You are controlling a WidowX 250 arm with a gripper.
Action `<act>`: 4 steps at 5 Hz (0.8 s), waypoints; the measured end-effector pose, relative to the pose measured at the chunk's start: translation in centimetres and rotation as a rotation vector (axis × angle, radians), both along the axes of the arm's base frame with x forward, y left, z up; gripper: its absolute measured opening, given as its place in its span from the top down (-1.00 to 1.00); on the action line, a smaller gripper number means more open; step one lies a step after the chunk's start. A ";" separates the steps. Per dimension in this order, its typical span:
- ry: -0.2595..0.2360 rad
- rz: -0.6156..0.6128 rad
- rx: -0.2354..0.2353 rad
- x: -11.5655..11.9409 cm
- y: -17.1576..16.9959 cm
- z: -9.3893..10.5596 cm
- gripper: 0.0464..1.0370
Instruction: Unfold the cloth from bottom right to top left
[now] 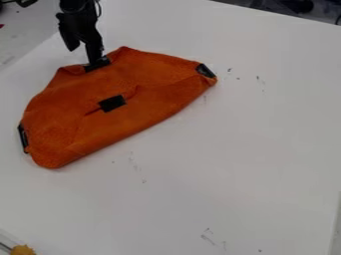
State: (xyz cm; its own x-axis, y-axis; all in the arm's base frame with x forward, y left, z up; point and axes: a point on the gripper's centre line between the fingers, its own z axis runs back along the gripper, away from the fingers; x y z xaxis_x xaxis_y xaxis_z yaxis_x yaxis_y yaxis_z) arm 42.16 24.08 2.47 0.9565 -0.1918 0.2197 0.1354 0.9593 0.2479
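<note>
The arm is matte black, with a thin cable.

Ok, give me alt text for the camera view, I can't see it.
The black gripper is at the upper edge of an orange cloth, by a black patch there. The cloth lies creased and partly folded on a white table, with more black patches near its middle, right corner and left edge.
</note>
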 end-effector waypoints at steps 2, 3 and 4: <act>0.036 -0.019 0.053 -1.1 -3.4 2.1 -0.92; 0.026 -0.010 0.069 -1.6 -3.7 2.3 -0.92; 0.010 0.003 0.070 -1.7 -3.7 3.4 -0.92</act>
